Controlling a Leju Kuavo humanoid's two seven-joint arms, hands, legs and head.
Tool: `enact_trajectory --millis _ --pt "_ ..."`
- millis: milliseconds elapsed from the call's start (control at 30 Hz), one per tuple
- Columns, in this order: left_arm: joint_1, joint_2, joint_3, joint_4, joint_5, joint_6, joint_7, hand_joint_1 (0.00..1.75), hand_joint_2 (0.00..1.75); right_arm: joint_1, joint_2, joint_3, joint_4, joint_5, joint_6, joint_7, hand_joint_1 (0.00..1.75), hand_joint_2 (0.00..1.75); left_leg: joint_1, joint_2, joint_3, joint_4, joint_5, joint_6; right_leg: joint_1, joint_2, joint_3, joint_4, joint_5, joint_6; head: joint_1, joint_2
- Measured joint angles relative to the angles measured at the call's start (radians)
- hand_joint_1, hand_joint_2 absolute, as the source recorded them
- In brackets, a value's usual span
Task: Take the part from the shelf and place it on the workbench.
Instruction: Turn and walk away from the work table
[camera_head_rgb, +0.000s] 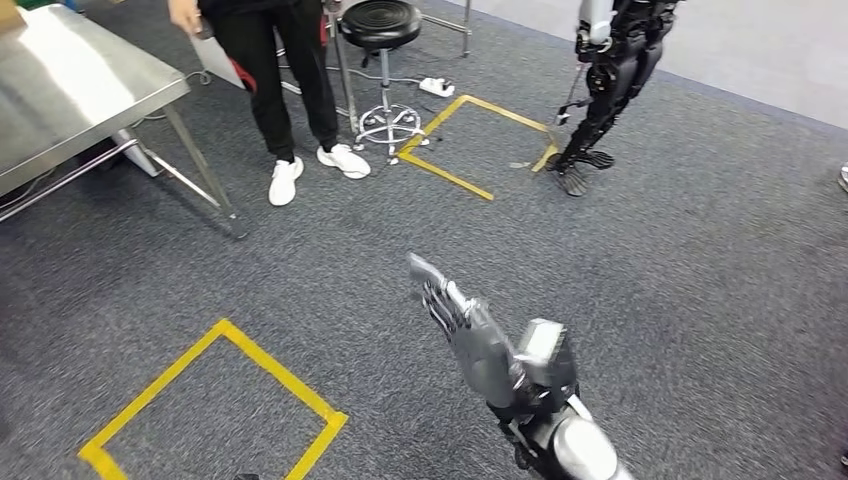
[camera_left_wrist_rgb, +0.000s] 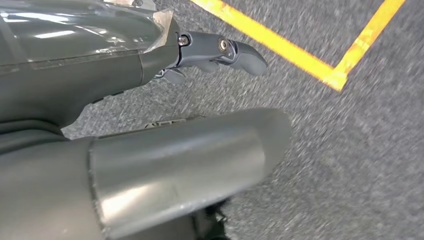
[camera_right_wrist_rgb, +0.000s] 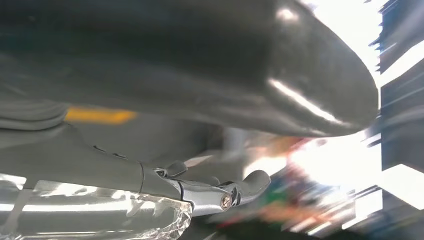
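My right hand (camera_head_rgb: 465, 335) is raised over the grey carpet in the middle of the head view, with its fingers stretched forward and nothing in them. The right wrist view shows that right hand (camera_right_wrist_rgb: 150, 75) close up, its thick thumb and straight fingers (camera_right_wrist_rgb: 225, 192) against a blurred bright background. My left hand (camera_left_wrist_rgb: 100, 60) hangs over the carpet, fingers (camera_left_wrist_rgb: 220, 50) extended and holding nothing. A steel-topped table (camera_head_rgb: 80, 90) stands at the far left.
A person in black trousers and white shoes (camera_head_rgb: 285, 180) stands beside the table. Behind are a black stool (camera_head_rgb: 382, 30) and another robot's dark legs (camera_head_rgb: 600, 90). Yellow tape squares (camera_head_rgb: 215, 400) (camera_head_rgb: 480, 150) (camera_left_wrist_rgb: 300, 55) mark the carpet.
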Motion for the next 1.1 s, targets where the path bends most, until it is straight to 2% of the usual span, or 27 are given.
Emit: enact_trajectory --millis 33,67,100,167,200,233,300,367,433,500,533,567,600,633,667,700,733,767,800,833,900,933,967,1000,1033,1067,1100 --pt "0.002 0.000 0.000 0.001 0.001 0.004 0.003 0.00 0.00 0.009 -0.002 0.007 0.066 0.042 -0.043 -0.001 0.00 0.00 0.000 -0.002 -0.007 0.007 0.011 0.001 0.002 0.014 0.000 0.000 0.000 -0.001 0.000 0.000" --pt "0.004 0.000 0.000 0.002 0.004 0.008 0.006 0.00 0.00 0.014 -0.003 0.017 0.142 0.082 -0.090 -0.004 0.00 0.00 0.001 -0.004 0.004 -0.025 0.040 0.003 0.002 0.028 0.000 0.001 0.001 -0.001 0.000 0.000" --pt "0.004 0.000 0.000 0.002 0.008 0.013 0.008 0.00 0.00 0.016 -0.001 0.028 0.225 0.114 -0.135 -0.008 0.00 0.00 0.002 -0.014 0.033 -0.088 0.080 0.005 0.003 0.041 0.001 0.003 0.001 0.000 0.000 0.000" --pt "0.005 0.000 0.000 0.004 0.017 0.022 0.009 0.00 0.00 0.013 0.011 0.050 0.409 0.149 -0.208 -0.006 0.00 0.00 0.005 -0.052 0.090 -0.207 0.130 0.009 0.007 0.065 -0.002 0.008 0.001 0.005 0.000 0.000" --pt "0.006 0.000 0.000 0.005 0.020 0.026 0.010 0.00 0.00 0.010 0.019 0.059 0.497 0.150 -0.228 0.005 0.00 0.00 0.005 -0.065 0.104 -0.239 0.138 0.012 0.009 0.074 -0.005 0.009 0.002 0.011 0.000 0.000" --pt "0.007 0.000 0.000 0.006 0.022 0.029 0.012 0.00 0.00 0.007 0.026 0.065 0.580 0.144 -0.241 0.020 0.00 0.00 0.002 -0.069 0.107 -0.247 0.137 0.016 0.010 0.082 -0.008 0.008 0.003 0.018 0.000 0.000" --pt "0.009 0.000 0.000 0.007 0.023 0.032 0.015 0.00 0.00 0.007 0.037 0.071 0.725 0.117 -0.246 0.058 0.00 0.00 -0.003 -0.050 0.108 -0.252 0.144 0.029 0.007 0.087 -0.015 0.007 0.007 0.032 0.000 0.000" --pt "0.008 -0.001 0.001 0.006 0.019 0.031 0.016 0.00 0.00 0.005 0.047 0.073 0.852 0.091 -0.234 0.110 0.00 0.00 -0.002 -0.029 0.112 -0.261 0.151 0.046 0.009 0.051 -0.040 0.048 -0.013 0.037 0.002 0.000" --pt "0.008 0.000 0.001 0.006 0.013 0.026 0.022 0.00 0.00 0.003 0.056 0.074 0.951 0.071 -0.202 0.174 0.00 0.00 -0.004 -0.002 0.113 -0.266 0.153 0.055 0.012 0.007 -0.102 0.169 -0.065 0.031 0.006 0.000" --pt "0.006 0.001 0.000 0.006 0.008 0.021 0.033 0.00 0.00 0.006 0.062 0.074 1.024 0.057 -0.162 0.241 0.00 0.00 -0.006 0.027 0.113 -0.265 0.151 0.057 0.009 -0.006 -0.163 0.293 -0.108 0.032 0.007 0.000" --pt "0.003 0.002 0.000 0.006 0.006 0.020 0.039 0.00 0.00 0.010 0.064 0.074 1.054 0.050 -0.144 0.273 0.00 0.00 -0.007 0.040 0.113 -0.265 0.149 0.057 0.008 -0.010 -0.170 0.308 -0.109 0.038 0.007 0.000" --pt "0.001 0.003 -0.001 0.006 0.004 0.020 0.045 0.00 0.00 0.015 0.065 0.074 1.081 0.043 -0.131 0.298 0.00 0.00 -0.007 0.053 0.115 -0.265 0.147 0.055 0.006 -0.015 -0.153 0.278 -0.095 0.047 0.008 0.000" --pt "-0.002 0.003 -0.002 0.006 0.002 0.020 0.050 0.00 0.00 0.019 0.066 0.074 1.105 0.034 -0.126 0.317 0.00 0.00 -0.006 0.064 0.117 -0.265 0.145 0.052 0.004 -0.028 -0.116 0.211 -0.070 0.057 0.008 0.000" --pt "-0.004 0.004 -0.002 0.006 0.000 0.020 0.054 0.00 0.00 0.021 0.067 0.073 1.123 0.025 -0.127 0.330 0.00 0.00 -0.008 0.076 0.120 -0.265 0.142 0.047 0.003 -0.052 -0.071 0.130 -0.046 0.062 0.008 0.000" --pt "-0.005 0.004 -0.003 0.006 0.000 0.021 0.058 0.00 0.00 0.021 0.069 0.072 1.137 0.017 -0.132 0.337 0.00 0.00 -0.010 0.087 0.124 -0.265 0.137 0.041 0.006 -0.073 -0.034 0.064 -0.027 0.063 0.008 0.000" --pt "-0.005 0.005 -0.003 0.006 0.000 0.021 0.061 0.00 0.00 0.020 0.071 0.070 1.149 0.010 -0.139 0.340 0.00 0.00 -0.013 0.098 0.127 -0.265 0.133 0.035 0.010 -0.087 -0.010 0.024 -0.015 0.058 0.007 0.000" --pt "-0.005 0.007 -0.003 0.006 0.000 0.022 0.063 0.00 0.00 0.019 0.073 0.068 1.159 0.006 -0.143 0.343 0.00 0.00 -0.016 0.109 0.132 -0.265 0.130 0.029 0.014 -0.090 -0.003 0.010 -0.012 0.050 0.006 0.000" --pt "-0.006 0.007 -0.003 0.005 0.000 0.022 0.063 0.00 0.00 0.020 0.074 0.066 1.170 0.003 -0.145 0.344 0.00 0.00 -0.017 0.120 0.136 -0.267 0.127 0.024 0.018 -0.079 -0.005 0.011 -0.010 0.042 0.006 0.000" --pt "-0.007 0.008 -0.003 0.004 0.000 0.022 0.064 0.00 0.00 0.022 0.074 0.065 1.181 0.002 -0.146 0.346 0.00 0.00 -0.014 0.123 0.140 -0.267 0.124 0.018 0.014 -0.065 -0.006 0.011 -0.009 0.033 0.005 0.000" --pt "-0.009 0.008 -0.003 0.003 0.000 0.023 0.064 0.00 0.00 0.023 0.074 0.065 1.189 0.000 -0.147 0.348 0.00 0.00 -0.011 0.111 0.141 -0.262 0.117 0.013 0.010 -0.054 -0.006 0.009 -0.008 0.026 0.004 0.000" --pt "-0.009 0.008 -0.003 0.002 0.000 0.023 0.064 0.00 0.00 0.024 0.075 0.062 1.200 -0.002 -0.149 0.351 0.00 0.00 -0.006 0.052 0.115 -0.197 0.068 0.007 0.001 -0.031 -0.002 0.006 -0.005 0.007 0.001 0.000" --pt "-0.008 0.009 -0.003 0.002 0.000 0.023 0.064 0.00 0.00 0.023 0.076 0.061 1.203 -0.003 -0.149 0.351 0.00 0.00 -0.005 0.022 0.086 -0.134 0.032 0.007 0.003 -0.019 -0.002 0.006 -0.004 0.001 0.000 0.000" --pt "-0.006 0.009 -0.003 0.002 0.000 0.023 0.064 0.00 0.00 0.022 0.078 0.060 1.207 -0.004 -0.149 0.352 0.00 0.00 -0.005 0.006 0.051 -0.064 -0.002 0.007 0.006 -0.006 -0.003 0.006 -0.004 -0.005 0.000 0.000" --pt "-0.004 0.009 -0.003 0.003 0.000 0.023 0.064 0.00 0.00 0.021 0.079 0.059 1.210 -0.007 -0.149 0.354 0.00 0.00 -0.005 0.000 0.021 -0.009 -0.021 0.007 0.009 0.008 -0.003 0.006 -0.004 -0.006 -0.001 0.000" --pt "-0.003 0.009 -0.004 0.003 0.000 0.023 0.065 0.00 0.00 0.021 0.080 0.056 1.214 -0.010 -0.149 0.358 0.00 0.00 -0.005 -0.002 0.004 0.016 -0.020 0.008 0.011 0.022 -0.003 0.007 -0.004 -0.007 -0.001 0.000" --pt "-0.003 0.009 -0.004 0.003 0.000 0.023 0.067 0.00 0.00 0.022 0.080 0.053 1.218 -0.015 -0.148 0.364 0.00 0.00 -0.005 -0.003 0.006 0.002 0.003 0.010 0.012 0.037 -0.002 0.008 -0.003 -0.007 -0.001 0.000" --pt "-0.003 0.009 -0.004 0.003 0.001 0.023 0.068 0.00 0.00 0.023 0.080 0.050 1.222 -0.020 -0.147 0.370 0.00 0.00 -0.004 -0.009 0.026 -0.048 0.042 0.012 0.012 0.052 -0.001 0.009 -0.004 -0.007 -0.001 0.000"
